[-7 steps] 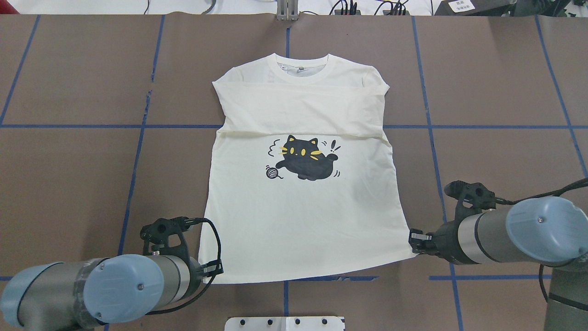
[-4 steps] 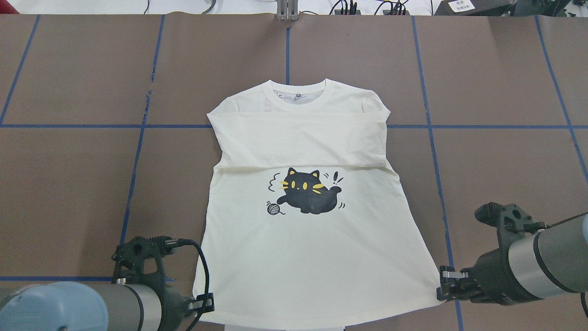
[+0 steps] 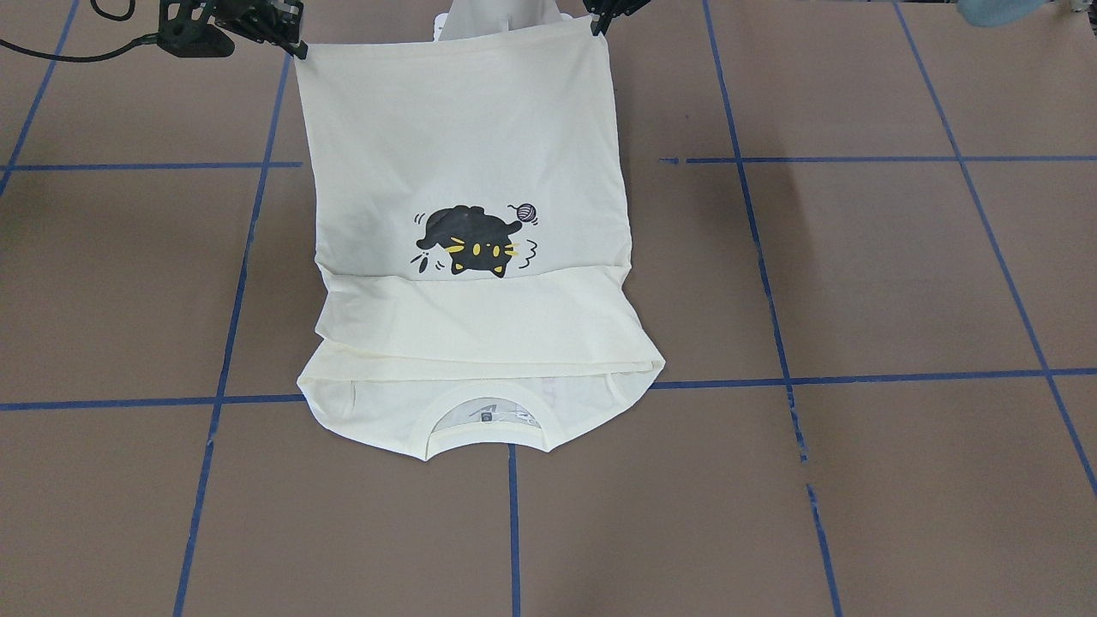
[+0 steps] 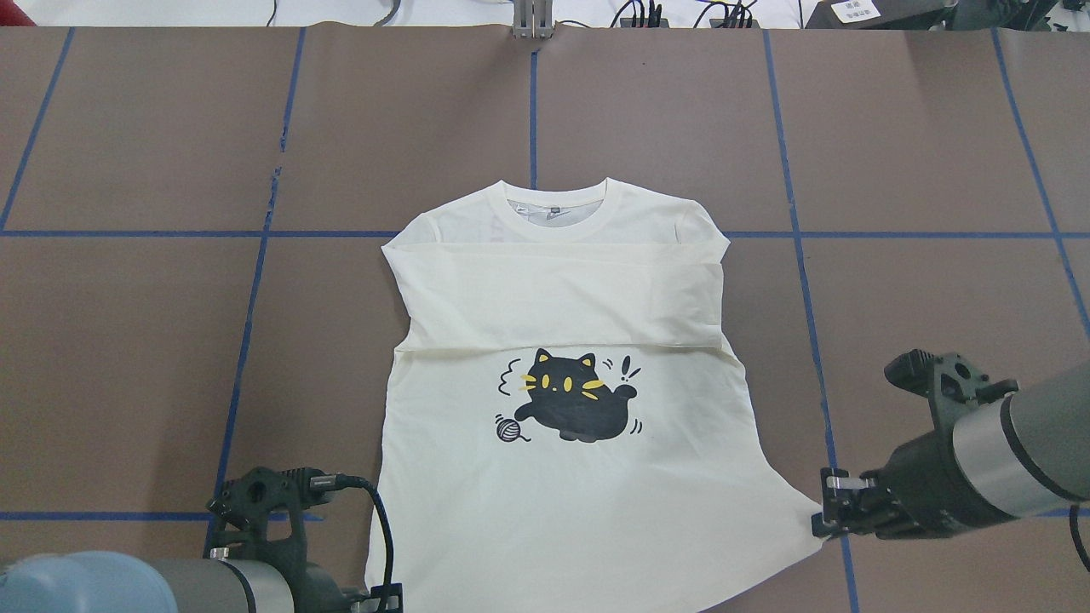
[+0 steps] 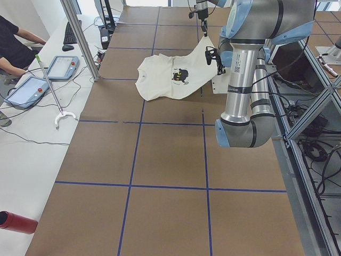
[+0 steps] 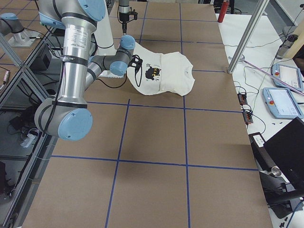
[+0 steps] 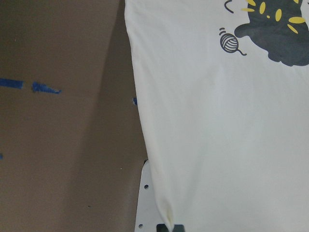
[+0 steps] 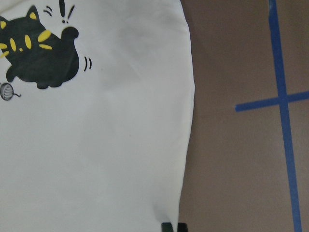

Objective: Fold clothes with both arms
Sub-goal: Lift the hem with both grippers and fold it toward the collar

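The cream T-shirt [image 4: 553,502] lies print side up with its collar [image 4: 558,209] at the far end and a fold of its body across the chest. The black cat print [image 4: 575,407] shows; no red lettering shows. My left gripper [image 4: 387,593] is shut on the near left hem corner, and the left wrist view [image 7: 171,227] shows the cloth pinched. My right gripper [image 4: 823,513] is shut on the near right hem corner, as the right wrist view [image 8: 173,227] shows. In the front view the hem [image 3: 446,47] hangs raised between the right gripper [image 3: 296,44] and the left gripper [image 3: 600,21].
The brown table [image 4: 128,340] carries a grid of blue tape lines [image 4: 247,340]. A white base plate [image 7: 143,203] lies under the near hem. Beyond the table's far edge are a metal post [image 5: 80,37], tablets [image 5: 61,66], cables and an operator [image 5: 16,45].
Both grippers have drawn the hem back toward the robot's base. The whole shirt has slid nearer, and the hem now runs off the overhead view's bottom edge.
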Controlling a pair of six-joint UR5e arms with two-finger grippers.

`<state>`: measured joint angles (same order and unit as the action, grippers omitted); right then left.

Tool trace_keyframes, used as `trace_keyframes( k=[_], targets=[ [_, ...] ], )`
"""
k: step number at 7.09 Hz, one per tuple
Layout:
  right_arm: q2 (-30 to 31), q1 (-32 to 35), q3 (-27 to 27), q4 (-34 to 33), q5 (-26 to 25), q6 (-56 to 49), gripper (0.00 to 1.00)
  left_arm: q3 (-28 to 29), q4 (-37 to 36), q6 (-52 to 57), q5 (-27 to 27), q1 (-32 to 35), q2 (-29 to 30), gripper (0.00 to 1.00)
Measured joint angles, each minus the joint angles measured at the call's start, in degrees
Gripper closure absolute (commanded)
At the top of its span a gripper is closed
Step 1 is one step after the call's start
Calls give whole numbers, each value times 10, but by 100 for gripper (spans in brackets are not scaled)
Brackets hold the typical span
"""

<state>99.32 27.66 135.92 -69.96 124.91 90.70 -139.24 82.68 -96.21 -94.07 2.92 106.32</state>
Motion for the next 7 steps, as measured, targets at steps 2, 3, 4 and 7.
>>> trace_keyframes(
  k=[2,3,4,7],
  targets=[
    [-64,74,-65,0,1,-38,100,31,0,49,-17,73,31,100],
    [-111,109,-113,0,2,-47,100,78,1,80,-35,128,64,100],
    [-150,142,-161,0,2,-57,100,132,10,108,-49,180,92,100],
    [-237,206,-275,-2,0,-96,100,215,45,153,-58,268,111,100]
  ],
)
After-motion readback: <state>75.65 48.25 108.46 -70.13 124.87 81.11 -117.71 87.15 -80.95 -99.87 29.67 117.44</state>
